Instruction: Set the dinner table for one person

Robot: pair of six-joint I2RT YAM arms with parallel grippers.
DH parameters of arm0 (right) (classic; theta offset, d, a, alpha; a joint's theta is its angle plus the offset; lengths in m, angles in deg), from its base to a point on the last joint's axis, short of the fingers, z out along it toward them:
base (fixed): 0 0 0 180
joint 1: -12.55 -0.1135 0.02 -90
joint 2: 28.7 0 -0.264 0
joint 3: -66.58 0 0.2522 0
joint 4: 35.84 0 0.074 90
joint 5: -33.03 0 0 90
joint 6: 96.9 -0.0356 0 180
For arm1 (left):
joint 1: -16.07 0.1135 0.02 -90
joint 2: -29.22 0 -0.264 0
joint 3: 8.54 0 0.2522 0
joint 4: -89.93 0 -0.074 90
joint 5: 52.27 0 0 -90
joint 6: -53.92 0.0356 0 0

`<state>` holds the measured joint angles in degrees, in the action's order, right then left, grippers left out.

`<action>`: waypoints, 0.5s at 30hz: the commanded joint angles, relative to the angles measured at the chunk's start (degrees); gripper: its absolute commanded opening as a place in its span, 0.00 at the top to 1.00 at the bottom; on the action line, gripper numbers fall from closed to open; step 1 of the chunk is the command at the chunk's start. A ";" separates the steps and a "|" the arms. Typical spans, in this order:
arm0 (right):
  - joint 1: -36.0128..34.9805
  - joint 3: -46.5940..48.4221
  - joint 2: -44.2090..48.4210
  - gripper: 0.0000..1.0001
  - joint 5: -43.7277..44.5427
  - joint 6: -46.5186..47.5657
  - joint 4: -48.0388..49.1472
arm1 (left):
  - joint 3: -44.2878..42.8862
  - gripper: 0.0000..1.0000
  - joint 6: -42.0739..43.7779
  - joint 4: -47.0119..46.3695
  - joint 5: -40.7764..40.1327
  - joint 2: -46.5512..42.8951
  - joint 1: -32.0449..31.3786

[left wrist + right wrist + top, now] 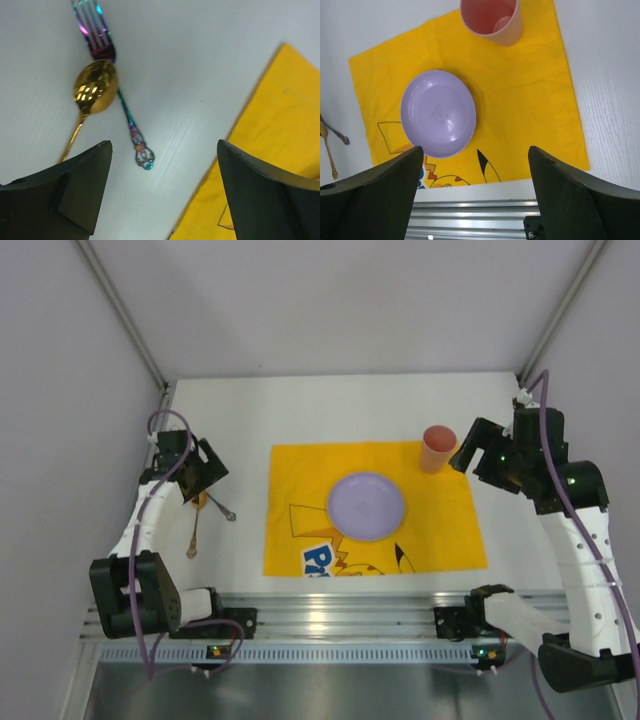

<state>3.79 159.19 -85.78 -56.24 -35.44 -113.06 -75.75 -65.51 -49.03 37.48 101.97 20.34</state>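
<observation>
Top external view: the white desk (350, 405) spans the workspace and carries a yellow mat (450, 520) with a purple plate (366, 506) and a pink cup (437, 448). Left end effector (207, 478), jaws apart and empty, hangs over a gold spoon (95, 90) and an iridescent fork (97, 35) left of the mat. Right end effector (468, 456), jaws apart and empty, hangs high above the table, to the right of the cup.

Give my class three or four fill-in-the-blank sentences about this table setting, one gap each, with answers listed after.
The purple plate lies on the ____ mat.
The cup at the mat's far right corner is ____.
The gold spoon and the fork lie on the dinner table, ____ of the mat.
The left gripper and the right gripper are both ____.
Answers: yellow; pink; left; open.
</observation>
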 commanded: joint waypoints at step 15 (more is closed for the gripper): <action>-2.41 -0.62 -1.45 0.14 -1.52 1.38 0.00 | 5.90 0.17 8.60 3.48 -1.60 6.16 16.03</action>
<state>2.15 158.60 -87.09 -57.44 -34.94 -113.10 -71.22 -57.88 -45.79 35.14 106.08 36.03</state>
